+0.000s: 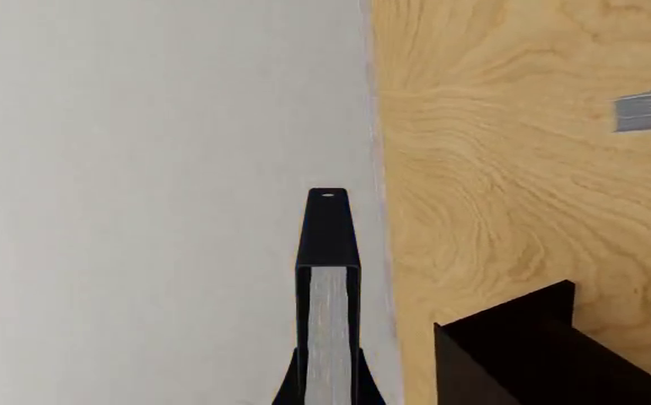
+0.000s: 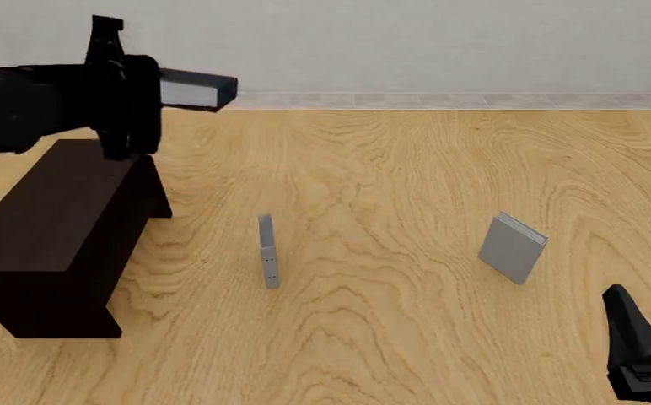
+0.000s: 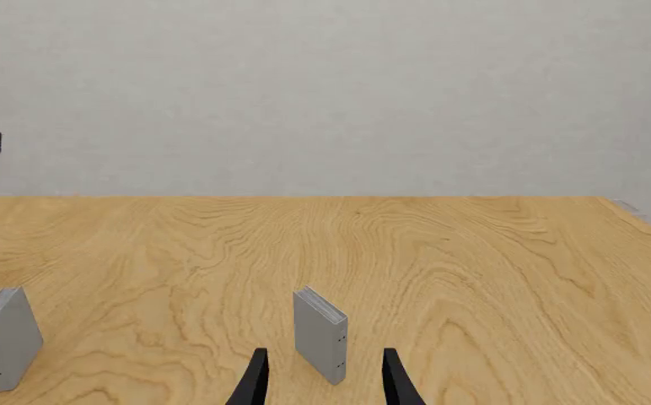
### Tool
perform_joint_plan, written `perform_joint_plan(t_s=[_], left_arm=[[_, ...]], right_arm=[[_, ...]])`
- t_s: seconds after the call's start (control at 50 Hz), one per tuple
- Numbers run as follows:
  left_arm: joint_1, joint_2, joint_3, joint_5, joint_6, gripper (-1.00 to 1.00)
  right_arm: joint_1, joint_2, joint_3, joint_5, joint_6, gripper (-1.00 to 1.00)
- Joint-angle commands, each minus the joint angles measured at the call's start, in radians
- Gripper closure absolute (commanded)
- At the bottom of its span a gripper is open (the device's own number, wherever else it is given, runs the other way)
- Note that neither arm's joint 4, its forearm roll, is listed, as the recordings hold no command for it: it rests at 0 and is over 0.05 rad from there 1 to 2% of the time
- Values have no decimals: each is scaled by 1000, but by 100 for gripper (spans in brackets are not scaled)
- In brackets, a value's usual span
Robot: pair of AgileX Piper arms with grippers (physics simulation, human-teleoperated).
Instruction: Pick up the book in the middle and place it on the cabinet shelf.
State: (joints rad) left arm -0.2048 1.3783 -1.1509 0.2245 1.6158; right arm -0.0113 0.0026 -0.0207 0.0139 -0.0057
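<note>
My left jaws [image 2: 151, 89] clamp the book [image 2: 196, 89] high over the cabinet shelf [image 2: 61, 219], placing remains; right jaws [image 3: 323, 380] idle, parted.

I read no text, no labels, no brands, no numbers, no signs on any visible surface

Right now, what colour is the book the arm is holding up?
Black covers with pale grey-white page edges; the book shows best in the left wrist view.
</note>
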Motion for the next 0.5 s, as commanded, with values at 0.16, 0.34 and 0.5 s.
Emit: perform_joint_plan(t_s=[0.16, 0.34, 0.5], left_arm=[[129, -111, 40, 8, 7, 100], [188, -185, 113, 13, 12, 100], [249, -226, 163, 4, 29, 100]], right_arm=[[0, 0, 0, 0, 0, -100], [0, 0, 0, 0, 0, -100], [0, 0, 0, 0, 0, -100]])
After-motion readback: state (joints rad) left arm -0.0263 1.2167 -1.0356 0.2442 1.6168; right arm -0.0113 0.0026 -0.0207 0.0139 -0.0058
